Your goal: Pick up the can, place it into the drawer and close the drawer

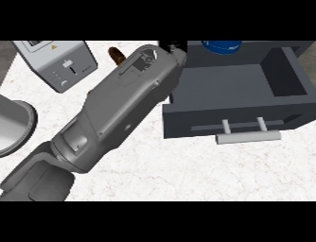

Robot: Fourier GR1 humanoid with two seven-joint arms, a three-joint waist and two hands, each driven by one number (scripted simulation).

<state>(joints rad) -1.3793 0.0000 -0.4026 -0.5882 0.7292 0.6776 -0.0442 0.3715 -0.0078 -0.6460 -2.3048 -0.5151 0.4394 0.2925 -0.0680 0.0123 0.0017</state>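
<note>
1. Head view, arm: one grey forearm (119, 104) runs diag. from lower left up to top centre. Since it enters at the left, I take it for the left arm, reaching across toward the drawer.
2. Left hand (172, 46): only a small black bit shows at the forearm's far end, cut off by the view's top edge. Can't tell if the fingers are open, curled or holding anything. It sits just beside the drawer's far left corner.
3. Right hand: not in view at all.
4. Can (222, 46): blue, only part visible at the top edge, at the far end of the open drawer (216, 116). It looks to be up above the back of the drawer, not yet in it.
5. Drawer: dark grey, pulled fully out toward the robot, so the inside is reachable from above. Its pale bar handle (248, 136) faces the near side, untouched.
6. Judgement: the placing step is not yet done; closing is not yet done. Next prob. needs the can set down in the drawer and the hand to clear the drawer, then a push on the front or handle.
7. Risk: the forearm lies over the drawer's left wall, so pushing before it clears could jam.
8. Other items on the white counter (188, 170): grey panel box (56, 64) at upper left, grey round vessel (4, 125) at the left edge, small brown thing (117, 54) behind the arm, unclear what.
</note>
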